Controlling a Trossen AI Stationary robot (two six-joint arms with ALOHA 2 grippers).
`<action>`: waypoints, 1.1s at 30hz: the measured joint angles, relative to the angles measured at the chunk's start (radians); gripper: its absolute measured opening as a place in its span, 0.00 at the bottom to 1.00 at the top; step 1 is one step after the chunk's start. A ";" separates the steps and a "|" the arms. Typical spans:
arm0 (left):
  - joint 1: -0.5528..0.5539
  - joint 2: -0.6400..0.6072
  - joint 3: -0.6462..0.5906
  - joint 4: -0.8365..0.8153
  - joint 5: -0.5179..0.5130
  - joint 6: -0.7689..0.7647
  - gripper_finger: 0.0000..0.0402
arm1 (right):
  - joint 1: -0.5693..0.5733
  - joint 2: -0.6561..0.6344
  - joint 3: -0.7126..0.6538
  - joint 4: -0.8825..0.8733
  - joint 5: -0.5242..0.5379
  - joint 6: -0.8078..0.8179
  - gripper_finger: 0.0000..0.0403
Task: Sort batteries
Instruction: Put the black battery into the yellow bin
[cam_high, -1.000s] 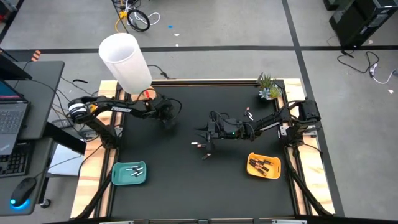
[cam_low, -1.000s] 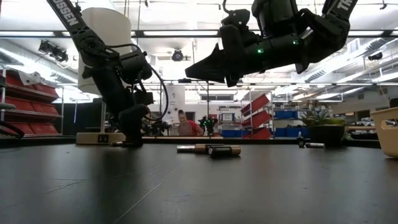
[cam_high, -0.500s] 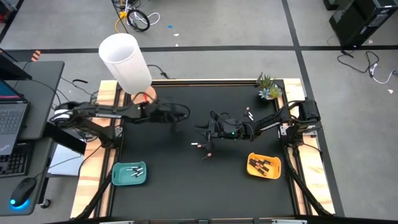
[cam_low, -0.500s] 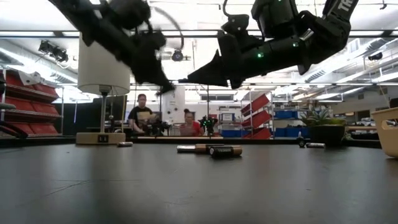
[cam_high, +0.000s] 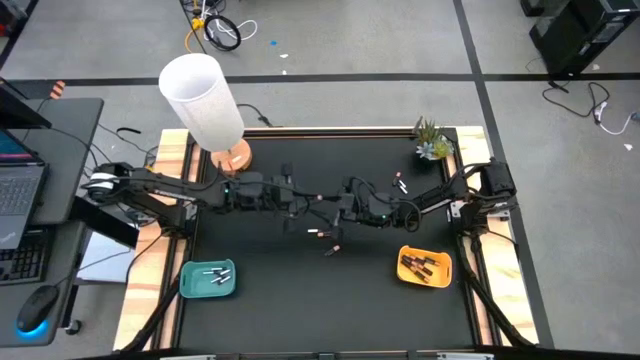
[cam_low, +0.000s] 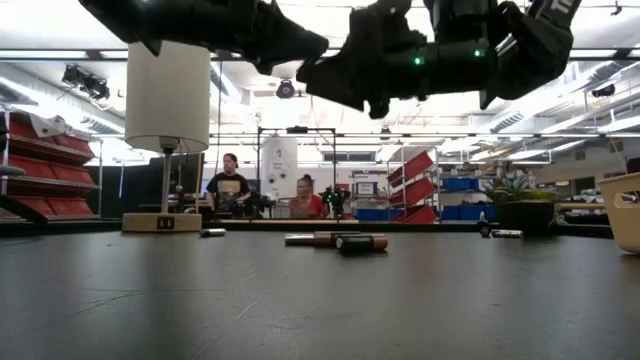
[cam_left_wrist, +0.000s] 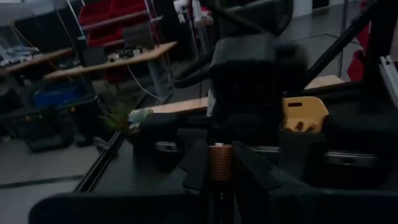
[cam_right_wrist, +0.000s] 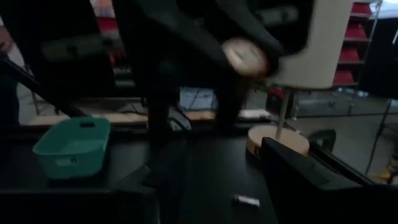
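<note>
- Batteries lie in several places on the black desk (cam_high: 260, 290).
- Two batteries (cam_high: 326, 238) lie loose near the middle of the desk, close to each other.
- More batteries sit in the green tray (cam_high: 208, 279) at the front left corner of the desk.
- Dark batteries sit in the orange tray (cam_high: 425, 266) at the front right.
- One battery (cam_left_wrist: 219, 163) with a copper end is held in the left claw (cam_left_wrist: 219, 177). It sticks out between the two dark fingers, which are pinched narrow around it.
- The left claw (cam_high: 296, 197) is up in the air over the middle of the desk.
- The right claw (cam_high: 325, 206) is also up in the air, right next to the left claw. They point at each other.
- The right claw's fingers stand apart, with the tip of the left claw reaching in between them.
- A white lamp (cam_high: 205, 102) stands at the back left of the desk.
- A small green plant (cam_high: 431, 141) sits at the back right corner.
- Two people (cam_low: 230, 187) are far off in the room behind the desk.
</note>
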 joint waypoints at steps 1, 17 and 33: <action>-0.002 0.017 0.000 0.025 0.011 0.002 0.14 | 0.002 0.000 0.007 0.000 -0.001 0.000 0.48; -0.003 0.104 0.000 0.098 0.080 -0.031 0.14 | 0.059 0.000 0.014 -0.018 0.115 -0.079 0.09; -0.006 0.105 0.000 -0.039 0.015 -0.106 0.68 | 0.129 -0.428 0.016 -1.071 0.027 0.302 0.09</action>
